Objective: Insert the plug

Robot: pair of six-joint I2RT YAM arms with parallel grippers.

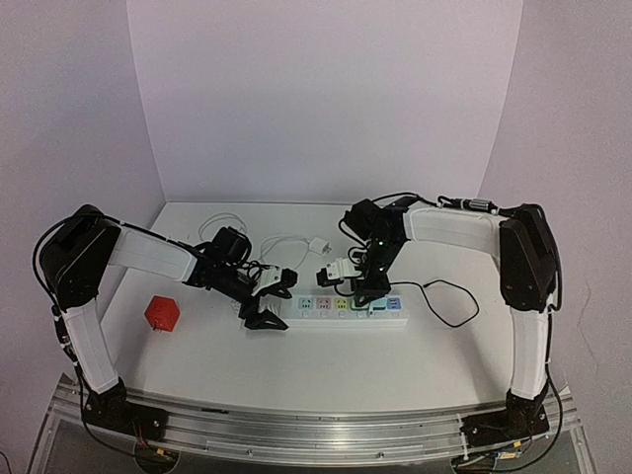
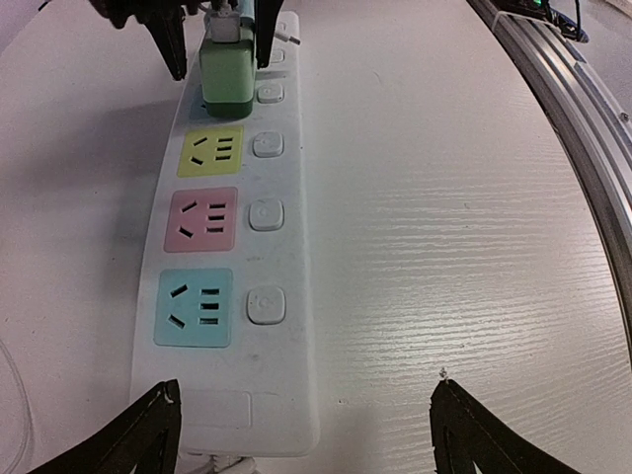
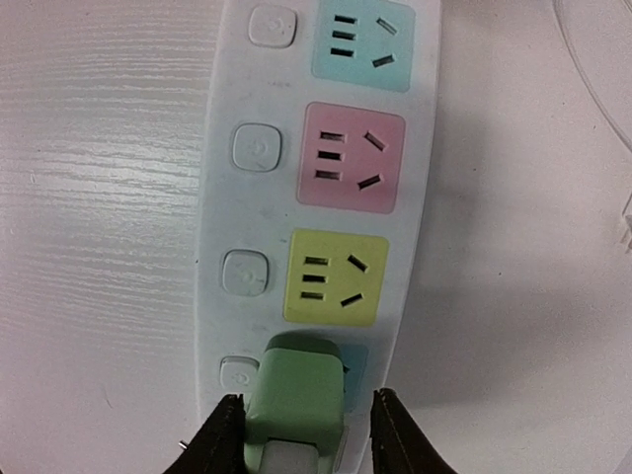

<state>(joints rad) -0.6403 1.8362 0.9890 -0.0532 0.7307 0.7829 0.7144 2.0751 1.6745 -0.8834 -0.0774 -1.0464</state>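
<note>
The pale green boxy plug (image 3: 296, 395) stands upright on the fourth socket of the long white plastic power strip (image 3: 222, 197), right beside the yellow one, with a sliver of pale blue socket face showing beneath it. I judge we are at the seating step; whether the pins are fully home I cannot tell. My right gripper (image 3: 308, 395) flanks the plug: one finger touches its side and the other stands just beside it, so I cannot say whether it is clamped. My left gripper (image 2: 304, 385) is spread wide over the strip's far end, grasping nothing. Next I want a straight downward press, strip kept steady. No containers here; the yellow (image 3: 336, 279), pink (image 3: 351, 158) and turquoise (image 3: 362, 44) sockets hold nothing.
</note>
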